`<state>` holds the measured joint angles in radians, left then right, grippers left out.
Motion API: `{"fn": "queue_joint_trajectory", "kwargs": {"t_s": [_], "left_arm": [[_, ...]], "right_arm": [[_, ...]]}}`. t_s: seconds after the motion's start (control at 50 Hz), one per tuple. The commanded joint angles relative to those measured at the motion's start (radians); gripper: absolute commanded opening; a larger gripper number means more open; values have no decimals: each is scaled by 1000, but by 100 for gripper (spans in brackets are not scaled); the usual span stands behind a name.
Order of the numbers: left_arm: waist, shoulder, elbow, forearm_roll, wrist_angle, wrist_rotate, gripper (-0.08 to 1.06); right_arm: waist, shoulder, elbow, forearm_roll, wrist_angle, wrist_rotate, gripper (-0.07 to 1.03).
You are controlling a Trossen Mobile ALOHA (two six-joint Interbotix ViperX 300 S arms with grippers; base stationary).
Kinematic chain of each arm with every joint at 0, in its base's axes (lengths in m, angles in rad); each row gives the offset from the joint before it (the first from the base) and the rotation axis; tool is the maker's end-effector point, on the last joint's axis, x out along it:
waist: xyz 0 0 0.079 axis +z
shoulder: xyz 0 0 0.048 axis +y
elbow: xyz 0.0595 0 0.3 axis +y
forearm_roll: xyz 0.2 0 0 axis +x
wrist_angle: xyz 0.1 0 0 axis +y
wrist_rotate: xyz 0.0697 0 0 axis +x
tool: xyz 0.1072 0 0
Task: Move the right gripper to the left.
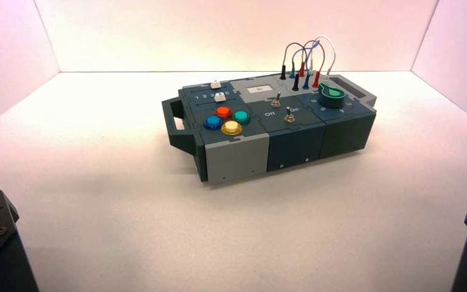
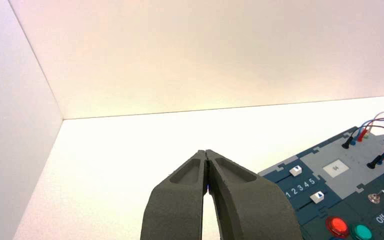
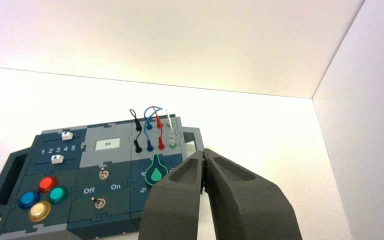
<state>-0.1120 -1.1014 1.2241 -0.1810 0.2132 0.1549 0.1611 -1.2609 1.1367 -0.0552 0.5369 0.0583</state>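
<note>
At rt edge, right hand (image 3: 206, 156) closed, empty

The box (image 1: 267, 125) stands mid-floor, the one obstacle on the white surface (image 1: 127, 201). Bare floor lies on all sides of it: a broad stretch in front, open strips to either side and a band behind up to the back wall (image 1: 231, 30). Above the box's rear right, looped wires (image 1: 307, 58) rise highest; the green knob (image 1: 331, 95) and two toggle switches (image 1: 283, 106) also stick up.
</note>
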Motion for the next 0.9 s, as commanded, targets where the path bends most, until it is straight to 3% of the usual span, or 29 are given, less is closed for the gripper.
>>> {"fn": "queue_joint_trajectory", "kwargs": {"t_s": [0.02,0.42,0.64,0.9], "left_arm": [[-3,5,-31,3,-5,6,-3],[-2,12,-31,2,-6,5,-3],[-3,18,-32,2,-8,3,-3],[-17,37,-35,2,-8,3,-3]], "right_arm": [[5,18,-15,0,-6,-2,-2],[6,41,-18,0,-12,-3,-2],[44,146,-58,9,-64,-8,-2],[172,411,-242,40,-126,-2,-2]]}}
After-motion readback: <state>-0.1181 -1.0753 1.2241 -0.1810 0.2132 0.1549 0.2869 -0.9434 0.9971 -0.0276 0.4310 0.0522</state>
